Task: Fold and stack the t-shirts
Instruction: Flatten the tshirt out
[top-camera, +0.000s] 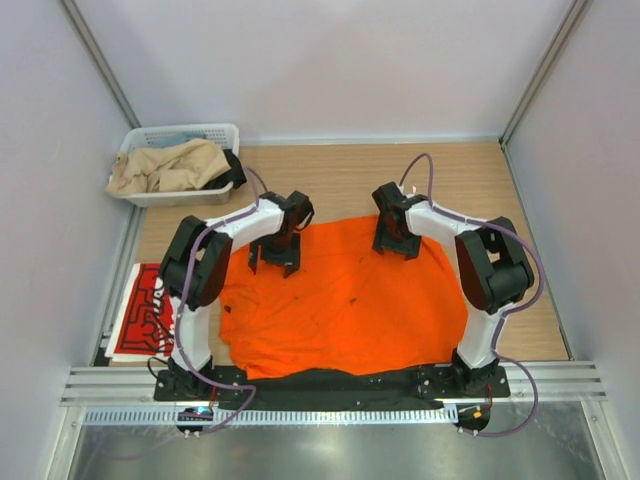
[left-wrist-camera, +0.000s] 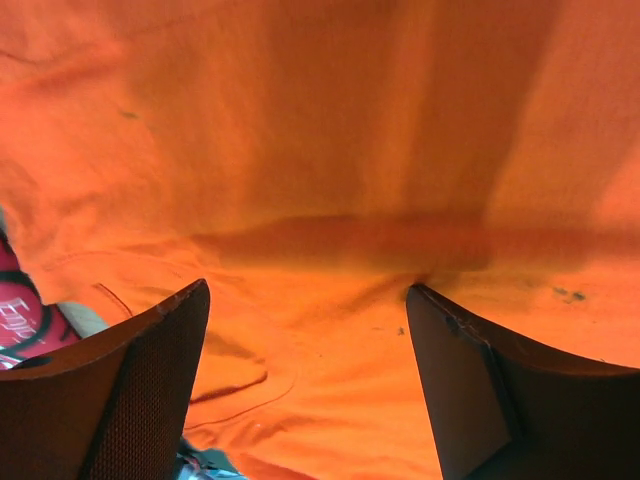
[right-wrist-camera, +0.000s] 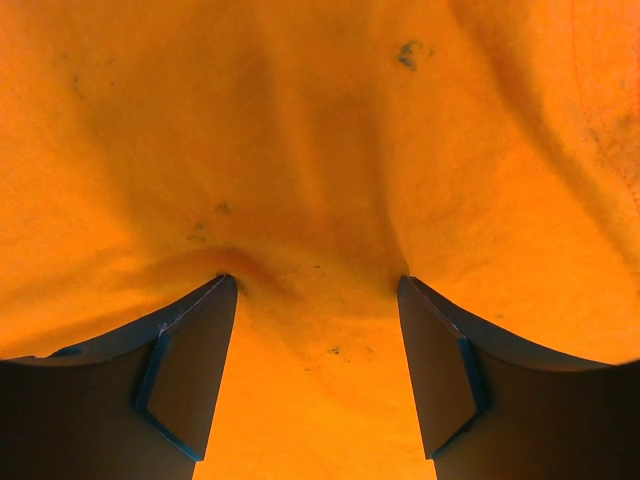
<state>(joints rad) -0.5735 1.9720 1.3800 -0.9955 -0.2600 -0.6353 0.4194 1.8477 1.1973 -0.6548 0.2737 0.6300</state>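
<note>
- Two sets of fingers are down on the far edge of the orange tee (top-camera: 340, 300): left fingers (top-camera: 275, 262) at its far-left part, right fingers (top-camera: 398, 245) at its far-right part.
- That tee lies spread on the bench (top-camera: 340, 170) between my arms. From both sets of fingers, nearly all of its cloth runs back toward my bases.
- Its far edge runs left to right from one set of fingers to the other. I judge the next fold would carry that edge toward me, both arms moving together.
- Left fingers are spread wide with orange cloth filling the gap between them. The tips touch the cloth and nothing is pinched.
- Right fingers are spread too, tips pressed into the cloth, which puckers at one tip. They have no grip on it yet.
- My red tee (top-camera: 140, 310) with white lettering lies at the bench's left edge, just beside my left arm. It is well apart from both sets of fingers, and the left arm is the nearer one.
- My basket (top-camera: 180, 132) sits in the far-left corner, holding beige cloth.
</note>
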